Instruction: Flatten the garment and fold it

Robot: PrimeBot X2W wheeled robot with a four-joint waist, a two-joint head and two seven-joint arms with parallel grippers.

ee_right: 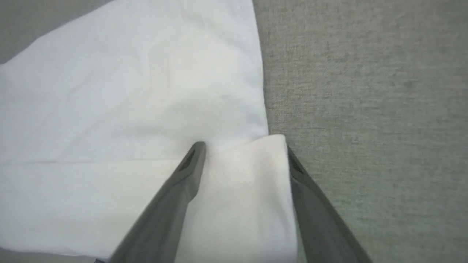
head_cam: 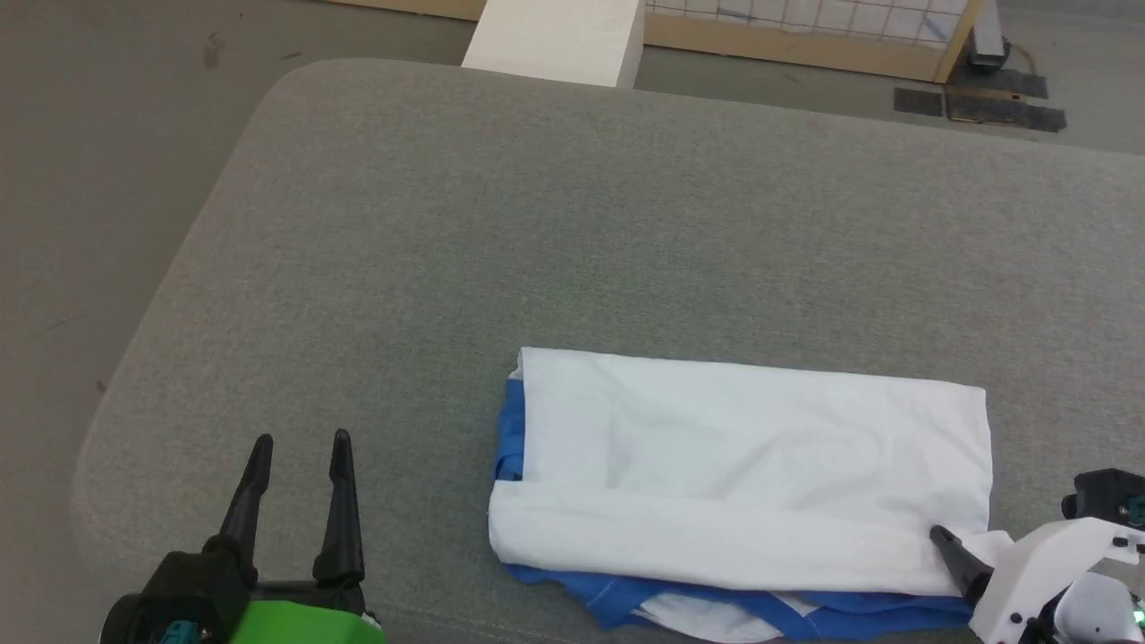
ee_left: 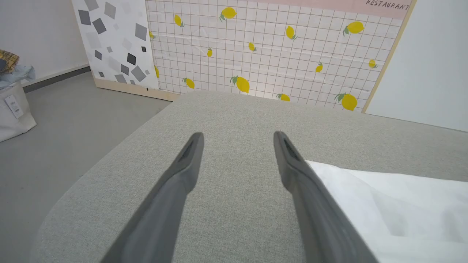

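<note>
Up front the left claw (head_cam: 301, 438) is held spread over the grey tabletop (head_cam: 447, 224), the right claw (ee_right: 244, 146) is spread too with a white corner lying between its fingers (ee_right: 179, 190), the garment (head_cam: 742, 447) is laid folded along the near edge, and a lemon-print panel (ee_left: 274, 47) is seen beyond.
</note>
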